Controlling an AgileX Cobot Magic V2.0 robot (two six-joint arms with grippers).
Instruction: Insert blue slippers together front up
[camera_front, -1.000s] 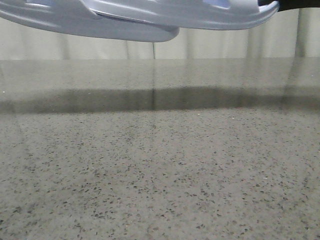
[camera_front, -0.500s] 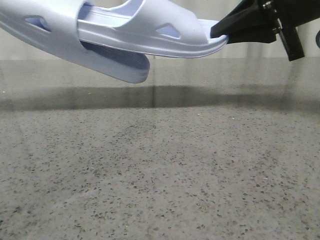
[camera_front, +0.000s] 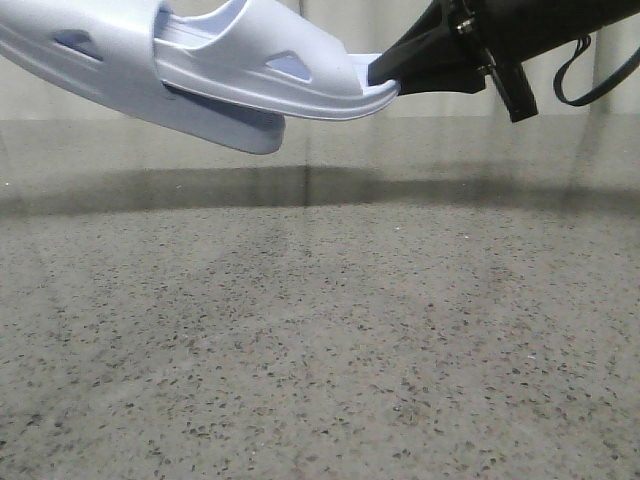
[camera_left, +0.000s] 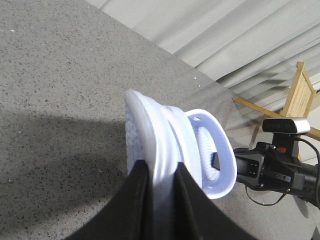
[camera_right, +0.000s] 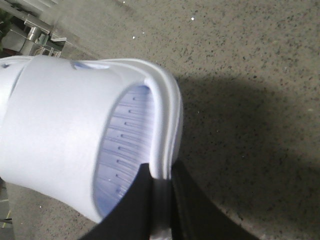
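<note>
Two pale blue slippers hang above the table at the top left of the front view. The inner slipper (camera_front: 260, 75) has its heel end pushed under the strap of the outer slipper (camera_front: 90, 70). My right gripper (camera_front: 385, 78) is shut on the inner slipper's toe rim, which also shows in the right wrist view (camera_right: 161, 172) with the ribbed footbed (camera_right: 125, 145). My left gripper (camera_left: 161, 172) is shut on the sole edge of the outer slipper (camera_left: 145, 130). The inner slipper (camera_left: 217, 150) shows beyond it. The left gripper is out of the front view.
A speckled grey table (camera_front: 320, 350) lies below both slippers. A pale curtain (camera_front: 450, 100) hangs behind it. In the left wrist view a wooden frame (camera_left: 300, 95) stands past the table's far side.
The slippers came down from the top edge into view. My right gripper entered the view and moved left, pushing the inner slipper further into the outer one.
</note>
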